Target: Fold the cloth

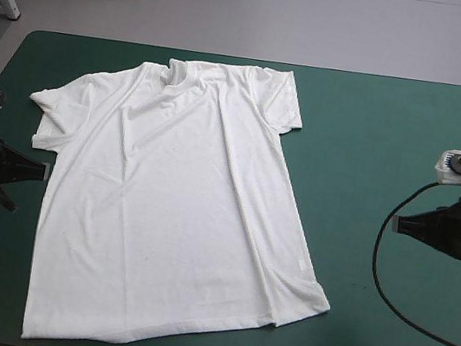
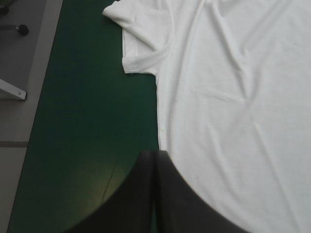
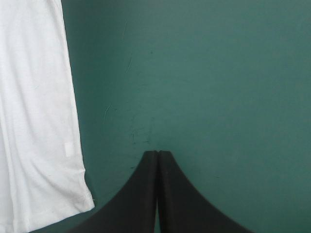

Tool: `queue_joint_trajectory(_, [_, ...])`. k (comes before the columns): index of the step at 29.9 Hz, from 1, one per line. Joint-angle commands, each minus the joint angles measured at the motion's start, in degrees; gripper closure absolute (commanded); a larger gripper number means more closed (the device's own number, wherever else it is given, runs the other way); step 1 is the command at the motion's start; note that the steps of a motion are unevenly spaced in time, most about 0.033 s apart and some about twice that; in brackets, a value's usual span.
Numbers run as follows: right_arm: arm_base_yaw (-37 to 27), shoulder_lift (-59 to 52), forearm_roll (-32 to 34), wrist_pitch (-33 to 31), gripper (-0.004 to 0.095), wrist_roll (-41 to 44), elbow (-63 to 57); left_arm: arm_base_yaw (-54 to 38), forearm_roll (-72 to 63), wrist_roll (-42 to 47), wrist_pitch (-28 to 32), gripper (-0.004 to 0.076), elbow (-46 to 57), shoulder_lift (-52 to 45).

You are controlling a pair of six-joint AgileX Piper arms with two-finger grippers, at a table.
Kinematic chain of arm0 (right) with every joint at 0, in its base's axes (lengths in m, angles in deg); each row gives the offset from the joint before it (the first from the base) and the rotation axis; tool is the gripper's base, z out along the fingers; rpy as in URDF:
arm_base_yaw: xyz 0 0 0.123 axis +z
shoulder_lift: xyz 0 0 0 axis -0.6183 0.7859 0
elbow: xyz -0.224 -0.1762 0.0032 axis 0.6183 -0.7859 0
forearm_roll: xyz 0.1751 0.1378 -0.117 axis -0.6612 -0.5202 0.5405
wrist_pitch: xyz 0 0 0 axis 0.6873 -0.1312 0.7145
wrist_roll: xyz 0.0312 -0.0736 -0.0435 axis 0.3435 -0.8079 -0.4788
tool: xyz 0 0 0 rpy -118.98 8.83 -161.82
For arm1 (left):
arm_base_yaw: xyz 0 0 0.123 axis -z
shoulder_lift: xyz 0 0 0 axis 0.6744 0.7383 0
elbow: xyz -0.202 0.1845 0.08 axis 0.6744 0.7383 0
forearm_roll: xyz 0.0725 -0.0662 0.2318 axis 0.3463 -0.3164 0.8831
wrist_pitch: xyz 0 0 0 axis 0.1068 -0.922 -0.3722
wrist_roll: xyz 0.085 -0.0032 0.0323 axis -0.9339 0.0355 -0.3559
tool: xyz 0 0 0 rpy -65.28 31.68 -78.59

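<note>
Flanking one spread T-shirt: left gripper, right gripper.

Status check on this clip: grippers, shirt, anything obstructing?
Left gripper shut, at edge of T-shirt. Right gripper shut, apart, over cover. T-shirt spread flat, unfolded. Nothing blocking.

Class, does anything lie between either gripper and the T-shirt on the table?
Nothing visible does. Only bare teal-green cover lies between the right gripper and the T-shirt; the left gripper sits right beside its opposite edge.
</note>
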Motion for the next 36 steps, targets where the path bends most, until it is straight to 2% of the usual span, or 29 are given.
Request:
queue_joint_trajectory(1, [0.1, 2.3, -0.4, 1.2, 0.0911, 0.0, 4.1, -0.1, 0.3, 1.2, -1.8, 0.0733, -1.5, 0.1])
queue_joint_trajectory(9, [0.1, 8.0, -3.1, 1.2, 0.0912, 0.0, 12.6, -0.1, -5.2, 1.2, -1.8, 0.0733, -1.5, 6.8])
queue_joint_trajectory(15, [0.1, 9.2, -5.1, 0.9, 0.0912, -0.5, 13.2, -0.1, -3.8, 4.1, -1.6, 0.0726, -1.7, 13.0])
queue_joint_trajectory(17, [0.1, 9.2, -5.1, 0.9, 0.0912, -0.5, 13.2, -0.1, -4.2, 4.9, -0.3, 0.0686, -1.7, 14.4])
queue_joint_trajectory(19, [0.1, 9.2, -5.1, 1.1, 0.0912, -0.6, 13.2, -0.1, -5.9, 4.9, 1.0, 0.0610, -2.3, 15.4])
queue_joint_trajectory(24, [0.1, 9.2, -5.1, 2.0, 0.0912, -0.6, 13.2, -0.1, -9.6, 4.9, 0.4, 0.0311, -6.3, 18.2])
queue_joint_trajectory(26, [0.1, 9.2, -5.1, 2.2, 0.0912, -0.9, 13.2, -0.1, -8.5, 5.2, -0.8, 0.0230, -8.1, 19.4])
queue_joint_trajectory(30, [0.1, 9.2, -4.7, 2.0, 0.0912, -1.7, 13.2, -2.5, -7.1, 5.9, -1.9, 0.0220, -9.1, 22.0])
queue_joint_trajectory(36, [0.1, 9.2, -4.7, 1.8, 0.0912, -1.7, 13.2, -13.6, -16.9, 1.9, -1.6, 0.0220, -9.1, 27.0])
